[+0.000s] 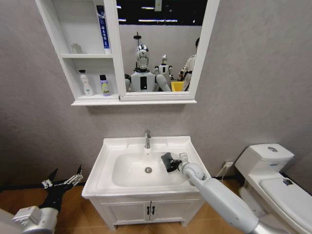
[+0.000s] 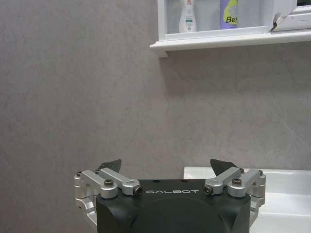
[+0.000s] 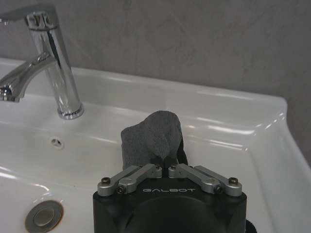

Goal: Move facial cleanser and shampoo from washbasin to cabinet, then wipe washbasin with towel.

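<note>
- Gripping the towel (image 3: 148, 138), the right gripper (image 1: 171, 163) reaches over the right side of the basin (image 1: 109, 151), just beside the bowl's right edge.
- In the right wrist view the fingers (image 3: 133, 174) are drawn close together on the crumpled dark grey cloth, which sticks out past them above the bowl's slope.
- The tap (image 1: 147, 139) stands at the back rim, behind and to the left of the towel; the drain (image 1: 148, 170) lies in the bowl's middle, to the towel's left.
- Whether the towel touches the ceramic I cannot tell.
- The left gripper (image 1: 63, 180) hangs low at the robot's left, beside the basin's left edge and apart from it, with its fingers (image 2: 111, 166) spread wide and holding nothing.
- On the wall above, the cabinet (image 1: 68, 61) adjoins the mirror (image 1: 161, 48).
- A white bottle (image 1: 86, 84) and a purple bottle (image 1: 104, 85) stand side by side, upright, in the lowest compartment.
- A blue tube (image 1: 102, 27) stands in the upper compartment against the mirror's frame, with a small pale item (image 1: 76, 48) near it on that shelf.
- A toilet (image 1: 273, 180) sits to the basin's right.
</note>
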